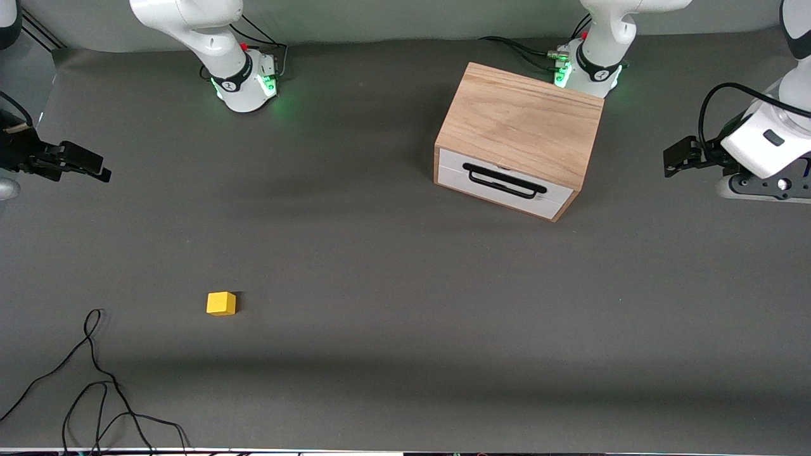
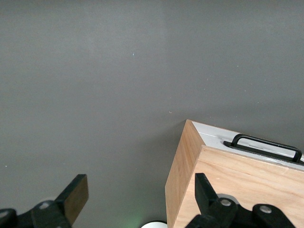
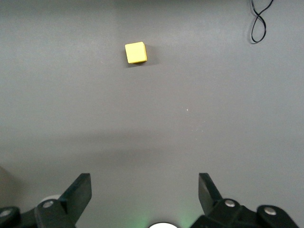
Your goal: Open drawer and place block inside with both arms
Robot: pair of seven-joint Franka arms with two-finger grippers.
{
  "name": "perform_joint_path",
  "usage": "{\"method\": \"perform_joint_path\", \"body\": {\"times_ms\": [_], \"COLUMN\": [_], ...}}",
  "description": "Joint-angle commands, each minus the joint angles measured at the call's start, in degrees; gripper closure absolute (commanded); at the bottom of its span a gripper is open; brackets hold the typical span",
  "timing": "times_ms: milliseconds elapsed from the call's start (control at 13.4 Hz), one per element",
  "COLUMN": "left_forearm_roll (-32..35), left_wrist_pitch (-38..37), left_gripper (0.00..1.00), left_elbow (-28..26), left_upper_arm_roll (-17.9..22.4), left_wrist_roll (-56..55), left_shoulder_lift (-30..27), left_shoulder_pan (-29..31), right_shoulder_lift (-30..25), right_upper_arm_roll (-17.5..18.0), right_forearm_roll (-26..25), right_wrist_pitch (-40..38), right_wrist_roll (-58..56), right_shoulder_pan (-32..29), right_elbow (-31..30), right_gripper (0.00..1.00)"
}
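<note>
The drawer (image 1: 504,183) is shut in its light wooden box (image 1: 519,120), white front and black bar handle (image 1: 505,180) facing the front camera. The small yellow block (image 1: 221,303) lies on the grey table, nearer to the front camera and toward the right arm's end. My right gripper (image 1: 95,166) hangs open and empty at the right arm's end of the table; in its wrist view (image 3: 144,190) the block (image 3: 136,52) lies well ahead of it. My left gripper (image 1: 675,158) is open and empty beside the box, and its wrist view (image 2: 140,192) shows the box corner (image 2: 190,171) and handle (image 2: 266,145).
A loose black cable (image 1: 95,380) lies on the table near the front edge at the right arm's end, and it also shows in the right wrist view (image 3: 259,21). The two green-lit arm bases (image 1: 247,82) (image 1: 586,69) stand at the table's edge farthest from the front camera.
</note>
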Motion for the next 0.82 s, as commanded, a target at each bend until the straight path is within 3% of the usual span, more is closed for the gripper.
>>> {"method": "perform_joint_path", "body": {"times_ms": [0, 749], "left_forearm_roll": [-0.5, -0.5], "left_wrist_pitch": [1.06, 0.54], "left_gripper": [0.0, 0.0], "left_elbow": [-1.73, -2.16], "left_upper_arm_roll": [0.16, 0.16], "left_wrist_roll": [-0.12, -0.21], "left_shoulder_lift": [-1.64, -2.69], "left_shoulder_pan": [0.18, 0.01], "right_shoulder_lift": [-0.46, -1.42], "right_upper_arm_roll": [-0.3, -0.3], "right_forearm_roll": [0.03, -0.14], "right_wrist_pitch": [-0.41, 1.0], "right_wrist_roll": [-0.56, -0.12], "right_shoulder_pan": [0.04, 0.21], "right_elbow": [0.15, -0.99], "right_gripper": [0.0, 0.0]}}
